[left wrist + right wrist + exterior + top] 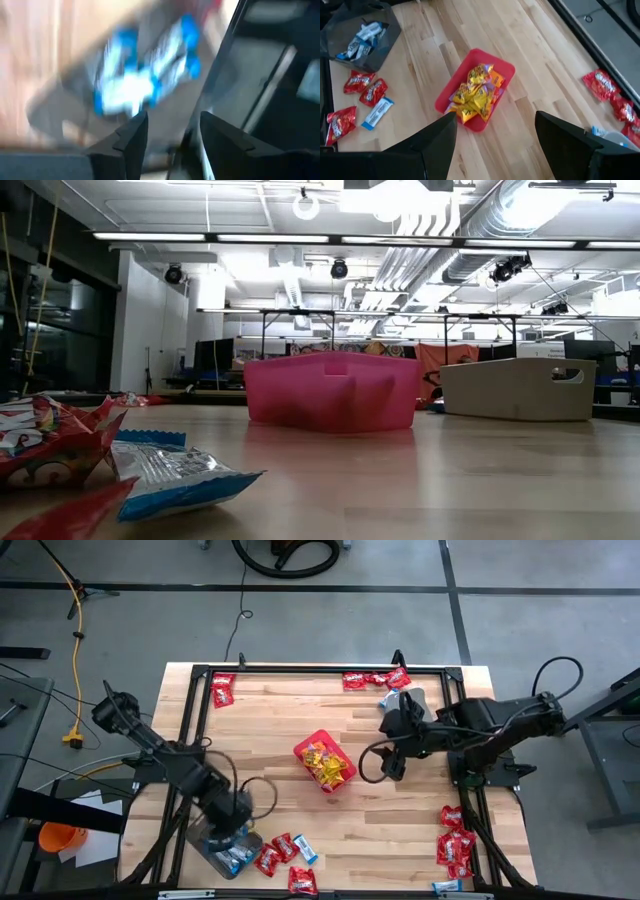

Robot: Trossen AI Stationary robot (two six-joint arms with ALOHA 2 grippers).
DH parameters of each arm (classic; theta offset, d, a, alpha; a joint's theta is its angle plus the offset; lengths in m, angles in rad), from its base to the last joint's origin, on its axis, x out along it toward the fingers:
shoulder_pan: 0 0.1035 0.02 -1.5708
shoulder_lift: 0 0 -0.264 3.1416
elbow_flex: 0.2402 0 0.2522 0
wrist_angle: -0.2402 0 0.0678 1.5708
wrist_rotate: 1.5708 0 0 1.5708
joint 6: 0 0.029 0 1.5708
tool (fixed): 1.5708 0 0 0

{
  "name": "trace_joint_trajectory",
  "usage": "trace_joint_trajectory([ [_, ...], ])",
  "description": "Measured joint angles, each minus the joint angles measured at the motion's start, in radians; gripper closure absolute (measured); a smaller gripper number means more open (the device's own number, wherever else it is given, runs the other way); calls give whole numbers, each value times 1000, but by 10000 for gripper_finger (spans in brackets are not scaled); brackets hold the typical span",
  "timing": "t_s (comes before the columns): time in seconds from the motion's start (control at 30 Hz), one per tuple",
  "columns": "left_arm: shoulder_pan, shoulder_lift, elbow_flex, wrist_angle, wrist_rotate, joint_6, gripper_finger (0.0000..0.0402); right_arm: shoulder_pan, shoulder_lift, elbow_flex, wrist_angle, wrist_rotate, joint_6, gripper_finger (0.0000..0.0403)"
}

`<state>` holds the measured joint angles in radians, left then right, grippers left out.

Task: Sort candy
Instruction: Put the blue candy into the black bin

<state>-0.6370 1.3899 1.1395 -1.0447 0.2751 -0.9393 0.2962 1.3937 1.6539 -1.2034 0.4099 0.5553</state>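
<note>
Wooden tabletop [300,810] below me: my left tool [167,132] hangs fingers apart over the grey tub [222,852] holding blue-and-white candy [145,75]. My right tool [495,135], spread wide, hovers beside the red bin [325,762] of yellow candy [477,92].

table [400,830]: wood slats, black frame | red bin [325,764] sat centre, ahead of right fingers [432,145] | grey tub [228,853] lay under left fingers [131,140] | red packets [455,845] lay scattered at edges

Skittles lettering on the red candy wrappers can be read in the right wrist view.
</note>
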Motion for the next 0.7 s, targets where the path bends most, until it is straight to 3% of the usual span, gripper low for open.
trace_joint_trajectory([
  [0.13, 90, 0, 42, 148, -217, 148, 232, 32, 0, 0, -52, 1, 68, 139],
  [0.23, 184, 0, 45, 296, -297, 287, 232, 64, 0, 0, -107, 22, 129, 139],
  [0.47, 397, -14, 45, 469, -262, 525, 232, 145, 0, 0, -234, 95, 316, 139],
  [0.7, 514, -129, -31, 570, -258, 585, 232, 178, 0, 0, -261, 113, 442, 139],
])
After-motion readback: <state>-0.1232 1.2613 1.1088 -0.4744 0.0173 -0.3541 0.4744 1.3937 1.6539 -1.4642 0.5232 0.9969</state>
